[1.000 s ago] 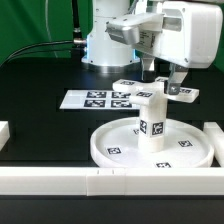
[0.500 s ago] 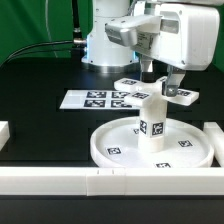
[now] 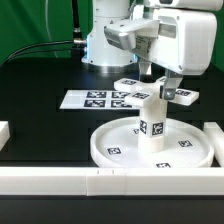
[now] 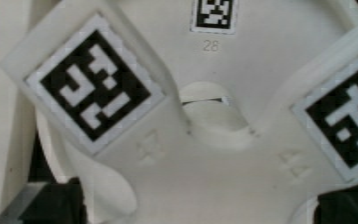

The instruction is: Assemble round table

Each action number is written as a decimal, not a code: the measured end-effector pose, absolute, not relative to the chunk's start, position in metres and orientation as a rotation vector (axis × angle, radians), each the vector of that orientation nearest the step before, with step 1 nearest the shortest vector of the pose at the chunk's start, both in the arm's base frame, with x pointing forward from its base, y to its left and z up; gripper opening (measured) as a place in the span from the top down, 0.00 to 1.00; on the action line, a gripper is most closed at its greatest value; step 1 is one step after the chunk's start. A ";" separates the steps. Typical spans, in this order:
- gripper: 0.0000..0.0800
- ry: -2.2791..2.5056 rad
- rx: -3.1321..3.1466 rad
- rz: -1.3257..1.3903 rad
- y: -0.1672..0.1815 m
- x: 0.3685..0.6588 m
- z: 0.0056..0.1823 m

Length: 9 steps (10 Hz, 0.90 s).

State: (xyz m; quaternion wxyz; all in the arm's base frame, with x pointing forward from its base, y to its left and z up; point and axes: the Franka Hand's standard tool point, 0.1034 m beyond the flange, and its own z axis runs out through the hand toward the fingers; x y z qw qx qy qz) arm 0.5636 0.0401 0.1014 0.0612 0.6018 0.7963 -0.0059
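My tool (image 3: 164, 82) hangs over the cross-shaped piece (image 3: 150, 93), which sits level and just above the top of the short leg (image 3: 152, 120). In the exterior view the fingers come down on either side of the hub of the cross, so I judge the tool open around that hub, though any contact is too small to confirm; the wrist view shows tagged arms of the cross-shaped piece (image 4: 194, 110) filling the frame close beneath me, with a notch at its centre. The leg stands upright at the middle of the round disc (image 3: 150, 146), which lies flat on the black surface (image 3: 40, 85), directly below and slightly to the exterior view's left of the tool. The governing relation is vertical: the leg's long axis points up at the cross hub, and the hub appears nearly over it, whether touching or just apart I cannot tell. The next move, in my judgement, calls for closing the fingers on the hub.
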 end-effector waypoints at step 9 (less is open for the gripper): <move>0.45 2.284 1.977 -0.009 0.036 0.563 0.100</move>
